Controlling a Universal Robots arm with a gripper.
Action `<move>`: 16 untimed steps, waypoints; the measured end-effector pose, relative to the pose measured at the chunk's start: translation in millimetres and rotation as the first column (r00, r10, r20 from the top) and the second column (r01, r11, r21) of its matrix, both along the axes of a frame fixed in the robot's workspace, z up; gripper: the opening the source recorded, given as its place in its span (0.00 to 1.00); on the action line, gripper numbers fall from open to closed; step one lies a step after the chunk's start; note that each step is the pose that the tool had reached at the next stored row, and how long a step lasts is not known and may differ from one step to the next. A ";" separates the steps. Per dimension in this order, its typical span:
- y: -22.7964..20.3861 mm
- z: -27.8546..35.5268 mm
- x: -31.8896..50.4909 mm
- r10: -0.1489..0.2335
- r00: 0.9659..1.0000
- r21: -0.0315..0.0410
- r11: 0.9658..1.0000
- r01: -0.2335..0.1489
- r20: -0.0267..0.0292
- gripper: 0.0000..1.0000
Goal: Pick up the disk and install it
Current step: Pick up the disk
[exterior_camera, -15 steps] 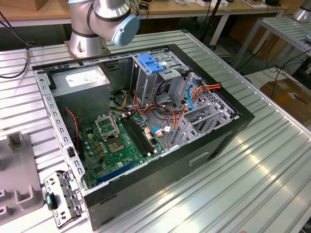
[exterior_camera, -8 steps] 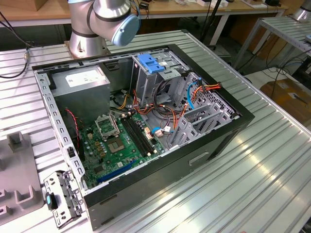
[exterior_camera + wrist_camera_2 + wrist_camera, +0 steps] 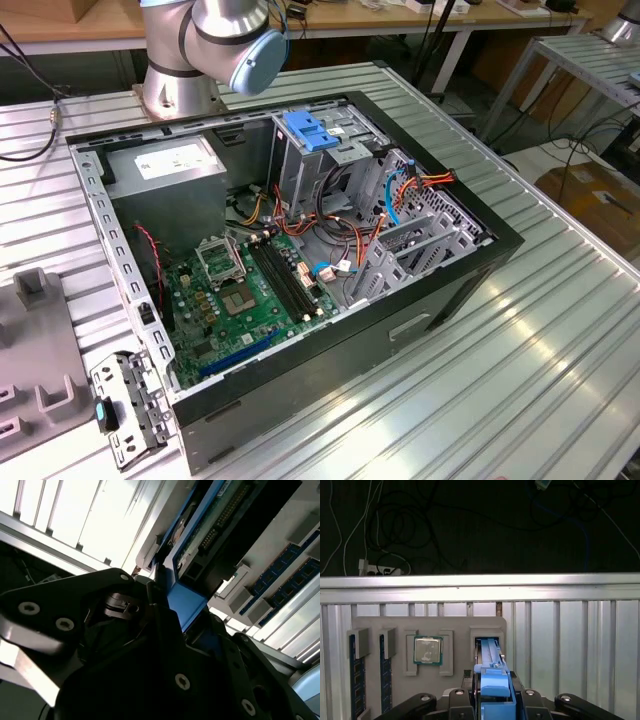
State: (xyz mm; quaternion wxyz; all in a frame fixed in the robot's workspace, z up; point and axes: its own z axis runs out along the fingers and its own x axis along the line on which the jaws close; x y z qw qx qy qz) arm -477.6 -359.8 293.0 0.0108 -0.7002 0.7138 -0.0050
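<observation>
In the first wrist view the disk (image 3: 491, 666) stands on edge, and its bright blue carrier runs from my gripper (image 3: 495, 702) into a slot of the grey fixture (image 3: 455, 625). The black fingers (image 3: 459, 700) press against both sides of the carrier's end tab, so the gripper is shut on it. The second wrist view shows the blue carrier (image 3: 187, 600) from the side, clamped between the fingers, with the drive's dark body and green board (image 3: 220, 515) beyond. I cannot tell whether the disk has lifted out of the slot.
The fixture also holds a processor chip (image 3: 427, 650) and two memory sticks (image 3: 355, 675). In the exterior view the open computer case (image 3: 450, 290) lies on the ribbed metal table, with its motherboard (image 3: 250, 290), a tall metal drive cage topped by a blue clip (image 3: 310, 130), and orange cables. The arm's base (image 3: 220, 40) stands behind the case.
</observation>
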 end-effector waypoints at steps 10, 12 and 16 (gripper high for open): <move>0.0 -0.1 0.0 -0.032 0.999 0.000 0.999 0.032 0.000 0.37; 0.0 -0.1 0.0 -0.032 0.999 0.000 0.999 0.032 0.000 0.37; 0.0 -0.1 0.0 -0.032 0.999 0.000 0.999 0.032 0.000 0.37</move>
